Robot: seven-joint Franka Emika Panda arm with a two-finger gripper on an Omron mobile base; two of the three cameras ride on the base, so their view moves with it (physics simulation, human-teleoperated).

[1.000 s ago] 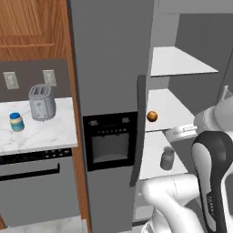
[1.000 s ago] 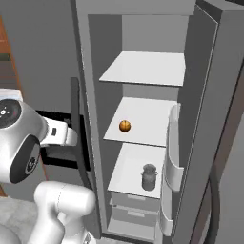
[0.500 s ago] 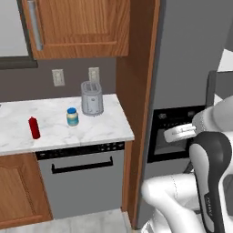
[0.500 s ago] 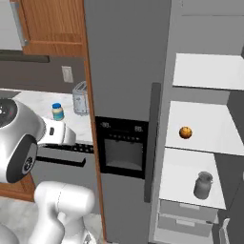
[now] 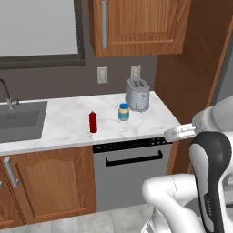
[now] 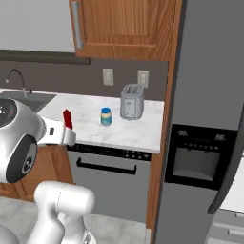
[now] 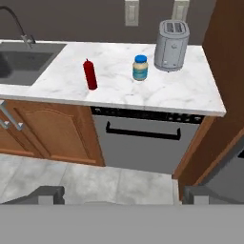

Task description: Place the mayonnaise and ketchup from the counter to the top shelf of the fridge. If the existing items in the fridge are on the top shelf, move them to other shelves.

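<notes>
The ketchup, a slim red bottle, stands on the white marble counter. Right of it is the mayonnaise, a small jar with a blue label. Both also appear from the right side, ketchup and mayonnaise, and in the hand view, ketchup and mayonnaise. My gripper is open and holds nothing. It hangs well back from the counter, above the floor. The hand sits off the counter's right front corner. The grey fridge stands to the right, its shelves mostly out of view.
A silver toaster stands right behind the mayonnaise, by the wall. A sink with a faucet lies at the counter's left. A dishwasher sits under the bottles, wooden cabinets above. The fridge's door handle juts out at lower right.
The whole picture has swung from the fridge interior to the counter, so the camera has moved left. The arm keeps the same pose, gripper still open.
</notes>
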